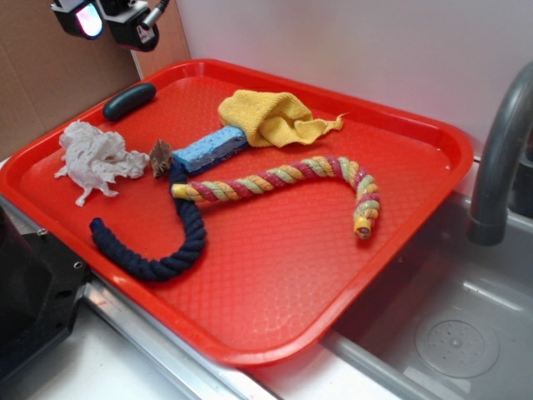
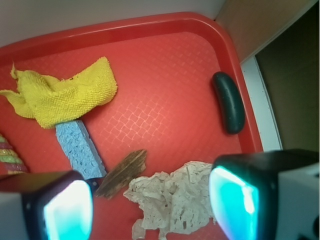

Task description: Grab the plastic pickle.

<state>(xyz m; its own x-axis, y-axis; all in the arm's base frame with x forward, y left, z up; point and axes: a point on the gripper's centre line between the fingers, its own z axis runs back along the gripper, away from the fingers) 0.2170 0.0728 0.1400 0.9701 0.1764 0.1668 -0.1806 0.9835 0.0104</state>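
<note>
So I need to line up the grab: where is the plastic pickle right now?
The plastic pickle lies against the red tray's far left rim in the exterior view, beyond the crumpled white paper. In the wrist view it lies at upper right, apart from the open tool.

A wide red plastic tray (image 1: 275,325) sits beside a steel sink (image 1: 450,342) with a grey faucet (image 1: 495,158). Near its far left rim lies the dark green capsule-shaped plastic pickle (image 1: 129,101), and the black gripper (image 1: 108,18) hangs above it, only partly in view. A crumpled white paper towel (image 1: 96,158), blue sponge block (image 1: 210,150), yellow cloth (image 1: 271,117), navy rope (image 1: 162,242) and multicoloured braided rope (image 1: 291,177) fill the rest.
</note>
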